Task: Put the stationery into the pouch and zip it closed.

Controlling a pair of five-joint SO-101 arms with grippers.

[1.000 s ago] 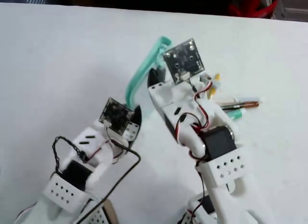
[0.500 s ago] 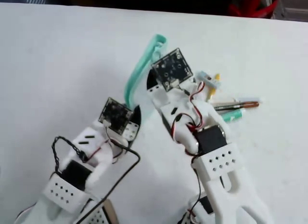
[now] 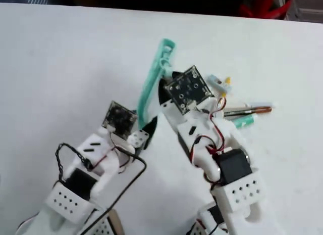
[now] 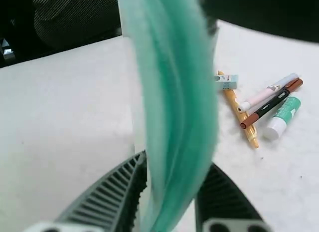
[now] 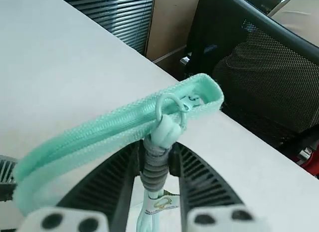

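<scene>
Over table point(image 3: 60, 53): one pouch point(image 3: 151, 78) | left gripper point(image 4: 169, 202) clamps it | right gripper point(image 5: 158, 182) pinches zipper pull point(image 5: 162, 137) | five stationery pieces point(image 4: 271, 105) beside

A: What stood behind the table point(image 3: 60, 53)?
B: A black mesh chair point(image 5: 259, 57) past its far edge, with a brown panel point(image 5: 172, 22) and dark slatted blinds point(image 5: 114, 12) beside it.
A: And the tabletop itself?
B: Plain white, evenly lit (the shadows lay soft). Something red point(image 3: 262, 13) showed beyond the far right corner, against a dark room.
</scene>
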